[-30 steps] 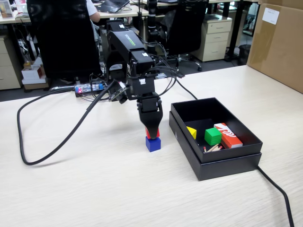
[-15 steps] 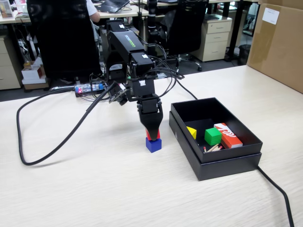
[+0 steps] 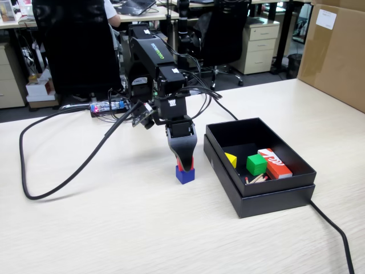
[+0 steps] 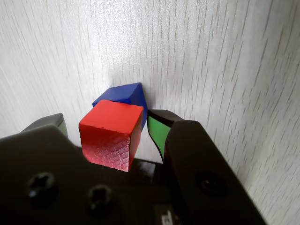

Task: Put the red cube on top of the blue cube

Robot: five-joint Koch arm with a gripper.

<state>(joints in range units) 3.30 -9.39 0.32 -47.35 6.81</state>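
Hand [image 3: 183, 161] is open around one red cube [image 4: 111, 136] right over one blue cube [image 3: 185, 174] at mid-frame on my counter [image 3: 114, 228]; open room lower left; one black box [image 3: 259, 171] just right.

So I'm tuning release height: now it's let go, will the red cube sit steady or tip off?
The red cube looks rigid, with flat matte faces, so it shouldn't roll. In the wrist view it sits skewed over the blue cube, so part may overhang and tip. The pincer seems to grip it without slipping.
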